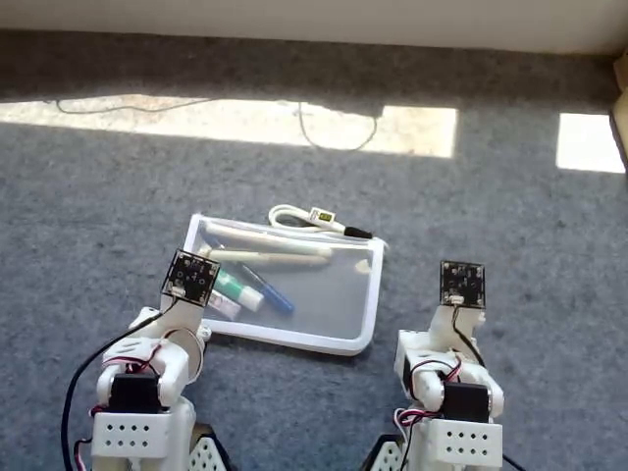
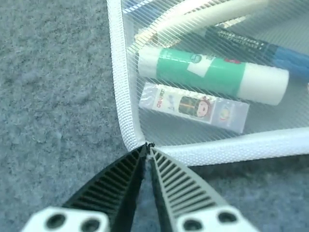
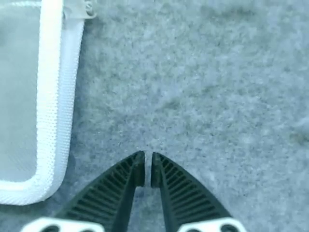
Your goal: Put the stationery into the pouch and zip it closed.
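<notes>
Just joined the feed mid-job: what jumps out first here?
A clear mesh pouch lies on the grey carpet, with a green-and-white glue stick and a blue pen inside. The left gripper sits shut at its near corner; a white cable lies along its far edge.

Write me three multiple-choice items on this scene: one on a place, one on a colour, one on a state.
1. Where is the glue stick? A inside the pouch; B beside it; C on top of it.
2. What colour is the pouch's edging? A red; B white; C black.
3. How is the right gripper? A wide open; B shut on the pouch; C shut, empty.
Answers: 1 A, it lies behind the mesh; 2 B, the border is white; 3 C, it is closed over bare carpet.
</notes>
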